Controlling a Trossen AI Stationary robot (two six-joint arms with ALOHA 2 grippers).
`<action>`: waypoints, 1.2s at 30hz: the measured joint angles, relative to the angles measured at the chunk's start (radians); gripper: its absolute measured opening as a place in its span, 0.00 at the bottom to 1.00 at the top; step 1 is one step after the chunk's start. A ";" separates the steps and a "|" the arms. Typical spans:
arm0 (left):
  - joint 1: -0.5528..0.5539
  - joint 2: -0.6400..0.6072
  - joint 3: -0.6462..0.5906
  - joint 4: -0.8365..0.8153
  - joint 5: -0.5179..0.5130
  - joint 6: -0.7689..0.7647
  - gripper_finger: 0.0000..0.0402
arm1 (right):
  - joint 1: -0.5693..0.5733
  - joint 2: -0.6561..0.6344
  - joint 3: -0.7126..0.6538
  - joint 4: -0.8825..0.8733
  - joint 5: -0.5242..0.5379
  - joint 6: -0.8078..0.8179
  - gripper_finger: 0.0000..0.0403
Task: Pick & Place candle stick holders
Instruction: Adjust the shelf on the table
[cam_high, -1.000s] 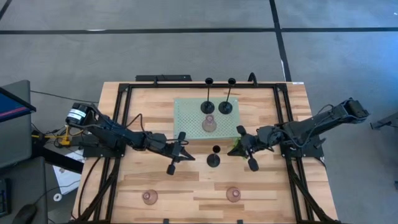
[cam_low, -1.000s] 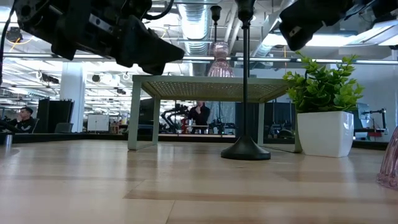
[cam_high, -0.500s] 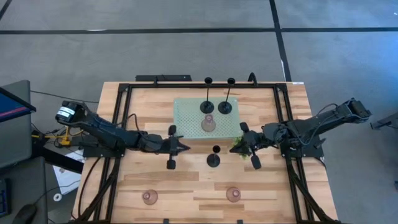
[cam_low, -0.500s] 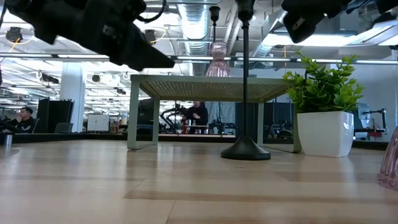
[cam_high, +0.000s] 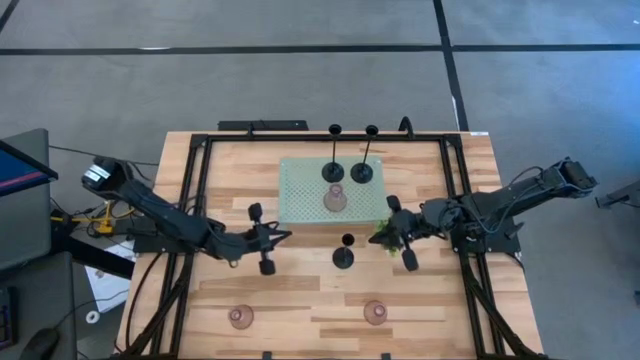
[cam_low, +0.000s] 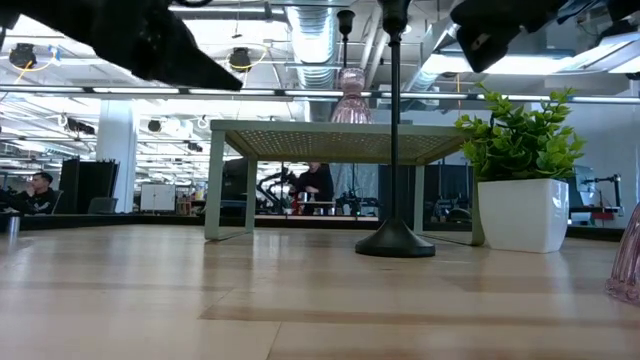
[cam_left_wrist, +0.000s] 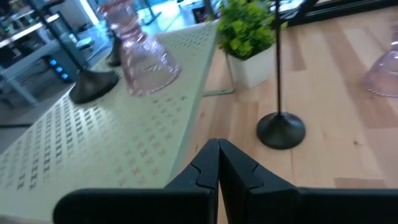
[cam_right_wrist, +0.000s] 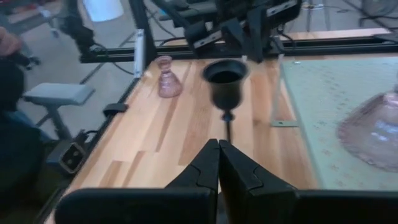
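Observation:
Two black candle stick holders (cam_high: 333, 172) (cam_high: 363, 172) and a pinkish one (cam_high: 335, 198) stand on the pale green perforated tray (cam_high: 300, 200). A third black holder (cam_high: 343, 257) stands by its disc base on the wood in front of the tray. Two more pinkish holders (cam_high: 240, 317) (cam_high: 375, 312) stand near the front edge. My left gripper (cam_high: 286, 236) hovers shut, left of the lone black holder (cam_left_wrist: 281, 127). My right gripper (cam_high: 384, 232) hovers shut to its right, over the plant, and holds nothing.
A small green plant in a white pot (cam_low: 520, 200) stands right of the lone black holder, under my right gripper. The tray stands on legs (cam_low: 215, 190) above the wood. A dark frame (cam_high: 200, 150) runs round the tabletop.
My left gripper has drawn back toward the table's left edge and risen, tipping from a downward slant to nearly level and swinging to point toward the right. It has stayed shut. No holder has moved.

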 joint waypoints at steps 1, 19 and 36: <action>0.002 0.010 0.000 0.003 -0.002 -0.011 0.01 | 0.000 0.000 0.000 0.000 0.006 0.000 0.00; 0.004 0.076 0.000 -0.026 -0.089 -0.119 0.01 | 0.000 0.000 0.000 0.002 0.055 0.001 0.00; 0.058 0.076 -0.039 -0.073 -0.089 -0.211 0.01 | 0.000 0.000 0.000 0.009 0.055 -0.001 0.00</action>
